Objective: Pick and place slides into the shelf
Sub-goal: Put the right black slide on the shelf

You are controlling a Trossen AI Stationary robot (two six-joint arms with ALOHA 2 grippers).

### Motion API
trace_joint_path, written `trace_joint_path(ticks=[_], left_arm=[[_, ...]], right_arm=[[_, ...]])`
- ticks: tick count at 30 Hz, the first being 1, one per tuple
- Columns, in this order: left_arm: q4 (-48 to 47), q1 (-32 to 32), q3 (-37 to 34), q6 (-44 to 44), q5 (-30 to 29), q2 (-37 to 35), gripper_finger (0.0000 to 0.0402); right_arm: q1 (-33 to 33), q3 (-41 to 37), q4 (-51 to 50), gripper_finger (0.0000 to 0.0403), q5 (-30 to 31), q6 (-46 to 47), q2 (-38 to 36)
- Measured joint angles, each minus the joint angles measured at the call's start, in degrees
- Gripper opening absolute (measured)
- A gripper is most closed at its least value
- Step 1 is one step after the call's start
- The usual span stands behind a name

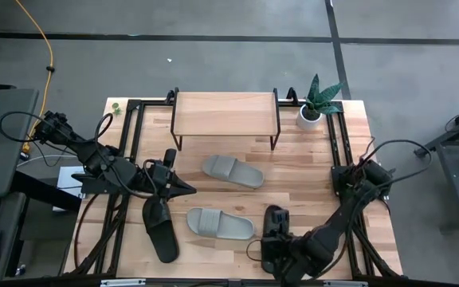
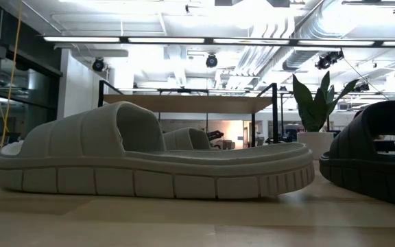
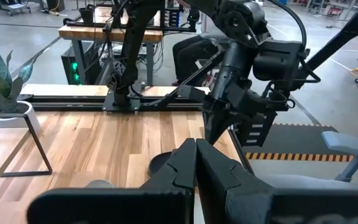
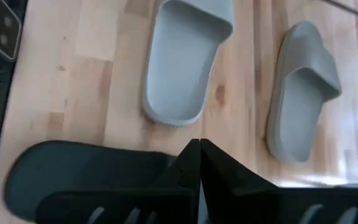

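Wooden tabletop (image 1: 309, 159) is what I see under both arms, with grey floor all around it. At twelve o'clock on it stands the shelf (image 1: 225, 114), and its board has nothing on it, so I judge the task is at its very beginning. A small potted plant (image 1: 315, 104) stands just beside the shelf, toward one o'clock.

All four slides lie on the table. One grey slide (image 1: 233, 171) is near the centre, the second grey slide (image 1: 220, 224) is toward six o'clock. One black slide (image 1: 159, 229) lies at about seven o'clock, under the left arm. The other black slide (image 1: 275, 224) is at five o'clock, partly covered by the right arm.

My left gripper (image 1: 188, 189) hovers between the two grey slides, fingers clenched together, grasping nothing. My right gripper (image 4: 199, 155) is also clenched and empty, above the black slide at five o'clock.

For the next move I think one gripper must first open its fingers, then go down on a strap or a side wall of a slide, close, lift and carry it to twelve o'clock.
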Motion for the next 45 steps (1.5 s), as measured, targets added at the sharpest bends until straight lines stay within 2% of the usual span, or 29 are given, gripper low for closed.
trace_joint_path(ticks=[10,13,20,24,35,45], left_arm=[[-0.4,0.0,0.0,0.0,0.0,0.0,0.0001],[-0.4,0.0,0.0,0.0,0.0,0.0,0.0001],[-0.4,0.0,0.0,0.0,0.0,0.0,0.0001],[-0.4,0.0,0.0,0.0,0.0,0.0,0.0001],[-0.7,0.0,0.0,0.0,0.0,0.0,0.0001],[-1.2,0.0,0.0,0.0,0.0,0.0,0.0001]], right_arm=[[4.9,0.0,-0.7,0.0009,-1.4,7.3,0.6],[5.6,-0.7,-0.2,0.0039,-1.0,7.3,0.6],[5.7,-3.3,-1.0,0.0141,-0.1,9.9,2.7],[5.7,-3.9,-1.0,0.0170,-1.7,9.7,5.3],[5.7,-3.9,-5.7,0.0177,0.9,13.7,6.6],[5.5,-3.9,-5.6,0.0177,1.4,12.5,8.6]])
